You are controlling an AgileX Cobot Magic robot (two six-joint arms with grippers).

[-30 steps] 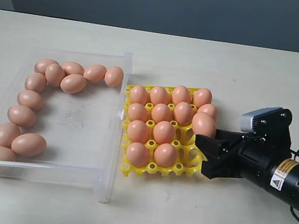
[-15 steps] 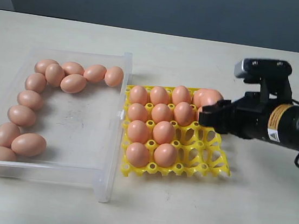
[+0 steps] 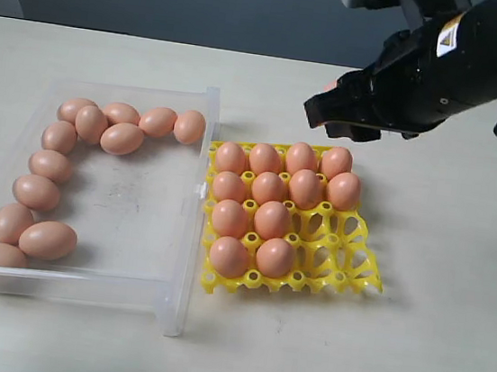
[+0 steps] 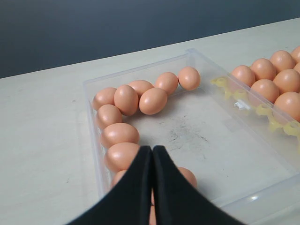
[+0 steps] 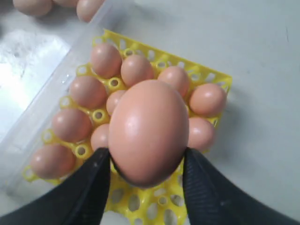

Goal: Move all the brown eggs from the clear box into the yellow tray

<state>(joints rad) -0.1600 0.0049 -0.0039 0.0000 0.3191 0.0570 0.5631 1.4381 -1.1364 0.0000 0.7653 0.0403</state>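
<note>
Exterior view first: my right gripper (image 3: pixel 332 107) hangs in the upper right of the frame, above the far edge of the yellow tray (image 3: pixel 360 274). I see only a sliver of pink at its fingers. The tray sits in the centre, with its two far rows full and two eggs in each near row, on the left side. The clear box (image 3: pixel 190 233) on the left holds brown eggs (image 3: pixel 36 192) along its far and left walls.

Only the left wrist view shows the left gripper (image 4: pixel 151 157): it is clenched, fingers pressed flat together, short of the box.

Right wrist view makes plain what the exterior view hides: the right gripper grasps one egg (image 5: pixel 149 129) between both fingers, above the tray.
</note>
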